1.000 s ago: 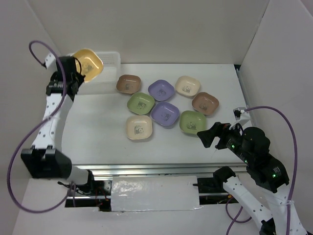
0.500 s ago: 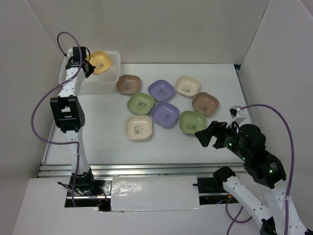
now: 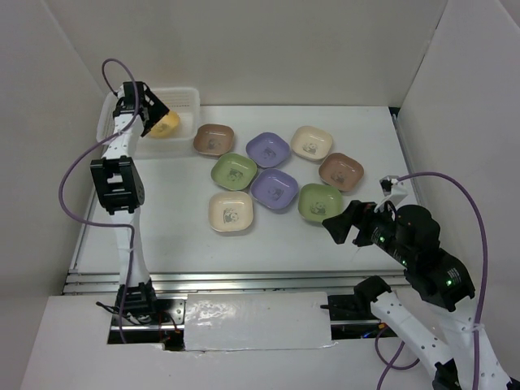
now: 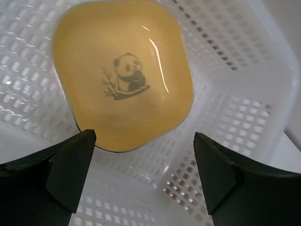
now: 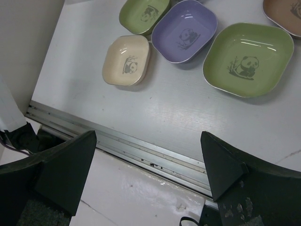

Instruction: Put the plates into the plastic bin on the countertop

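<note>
The left tool (image 4: 144, 136) hangs over the bin (image 4: 244, 94) at the bench's (image 3: 162, 211) far left corner, jaws wide. The orange plate (image 4: 122, 70) lies flat inside, directly beneath and free of both jaws. Eight plates (image 3: 268, 149) wait mid-bench. The right tool (image 5: 148, 136), also wide and empty, is nearest the green plate (image 5: 249, 59), just short of it. That plate is squarish, with no long axis. There is no writing, only panda prints (image 4: 124, 75).
</note>
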Controlling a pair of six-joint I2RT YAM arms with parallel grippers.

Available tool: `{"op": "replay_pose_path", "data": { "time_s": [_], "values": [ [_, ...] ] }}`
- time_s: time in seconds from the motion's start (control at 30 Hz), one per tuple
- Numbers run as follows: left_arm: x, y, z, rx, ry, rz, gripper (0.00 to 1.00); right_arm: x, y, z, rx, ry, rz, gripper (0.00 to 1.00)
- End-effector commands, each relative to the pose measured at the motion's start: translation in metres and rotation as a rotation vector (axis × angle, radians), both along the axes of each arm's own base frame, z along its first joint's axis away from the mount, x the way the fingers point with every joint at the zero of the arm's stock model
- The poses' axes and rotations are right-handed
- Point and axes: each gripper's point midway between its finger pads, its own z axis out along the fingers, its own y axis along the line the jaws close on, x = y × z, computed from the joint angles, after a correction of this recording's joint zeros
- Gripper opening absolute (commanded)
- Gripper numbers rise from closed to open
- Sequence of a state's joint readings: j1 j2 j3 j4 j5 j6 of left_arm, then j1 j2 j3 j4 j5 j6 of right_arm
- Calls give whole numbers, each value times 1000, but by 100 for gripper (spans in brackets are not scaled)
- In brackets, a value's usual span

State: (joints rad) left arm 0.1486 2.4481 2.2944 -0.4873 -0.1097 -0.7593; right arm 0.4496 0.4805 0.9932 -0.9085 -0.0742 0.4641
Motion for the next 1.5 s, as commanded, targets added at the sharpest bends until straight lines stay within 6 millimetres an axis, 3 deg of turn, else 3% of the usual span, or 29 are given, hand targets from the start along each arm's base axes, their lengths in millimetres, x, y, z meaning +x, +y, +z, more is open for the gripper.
{"op": "replay_pose_path", "data": {
  "time_s": [0.0, 0.03, 0.07, 0.1, 0.13, 0.17, 0.2, 0.23, 0.3, 0.33, 0.4, 0.43, 0.5, 0.53, 0.6, 0.63, 0.7, 0.73, 0.8, 0.83, 0.93, 1.17, 1.27, 1.33, 1.37, 1.4, 1.43, 1.47],
  "values": [
    [15, -32, 97, 29, -209, -101, 99, 1, 2, 3, 1, -1, 5, 100],
    [7, -36, 141, 47, -280, -112, 99, 2, 2, 4, 2, -2, 5, 100],
    [-1, -49, 160, 71, -302, -140, 99, 1, 2, 4, 4, -3, 8, 100],
    [-19, -55, 213, 102, -385, -148, 99, 2, 3, 5, 4, -8, 8, 100],
    [-31, -59, 217, 126, -374, -139, 99, 2, 3, 6, 7, -10, 9, 100],
    [-45, -74, 236, 157, -395, -163, 99, 2, 3, 6, 7, -12, 8, 100],
    [-72, -78, 275, 177, -451, -159, 99, 3, 4, 8, 11, -22, 11, 100],
    [-87, -103, 258, 178, -385, -202, 99, 3, 4, 7, 11, -20, 11, 100],
    [-114, -114, 253, 195, -325, -219, 99, 4, 4, 8, 15, -30, 10, 100],
    [-135, -132, 242, 195, -276, -261, 99, 4, 4, 8, 15, -32, 9, 100],
    [-165, -147, 208, 212, -154, -311, 99, 5, 3, 7, 12, -39, 4, 100],
    [-189, -164, 176, 211, -76, -374, 99, 5, 3, 7, 13, -38, 3, 100],
    [-212, -181, 142, 211, -10, -434, 99, 3, 2, 6, 12, -46, 7, 100],
    [-239, -199, 111, 212, 45, -504, 99, 3, 1, 5, 9, -44, 4, 100],
    [-261, -219, 97, 195, 29, -575, 99, 1, 0, 3, 6, -49, 5, 100],
    [-283, -230, 62, 194, 95, -619, 99, 1, 0, 3, 5, -50, 3, 100],
    [-298, -231, 48, 205, 106, -625, 99, 0, -1, 2, 9, -51, 0, 100],
    [-314, -232, 27, 215, 155, -642, 99, -1, 0, 2, 13, -51, 4, 100],
    [-326, -227, 14, 224, 177, -638, 99, -3, 1, -1, 18, -46, 16, 100],
    [-335, -224, -1, 221, 204, -648, 99, -3, 2, -1, 20, -45, 20, 100],
    [-342, -226, -23, 203, 223, -660, 97, -3, 3, -2, 29, -43, 22, 100],
    [-342, -227, -86, 181, 333, -647, 91, -5, 5, 2, 43, -46, 33, 100],
    [-339, -222, -97, 175, 354, -607, 80, -6, 5, 1, 41, -42, 33, 100],
    [-339, -217, -98, 180, 369, -568, 62, -6, 4, 0, 38, -39, 30, 100],
    [-338, -211, -93, 202, 363, -539, 51, -6, 4, 0, 38, -38, 29, 100],
    [-341, -207, -88, 208, 366, -505, 23, -6, 4, 0, 37, -39, 27, 100],
    [-346, -197, -74, 250, 365, -440, 1, -6, 4, 0, 39, -36, 27, 100],
    [-349, -187, -65, 269, 368, -383, 1, -6, 4, 0, 40, -37, 27, 100]
  ]
}}
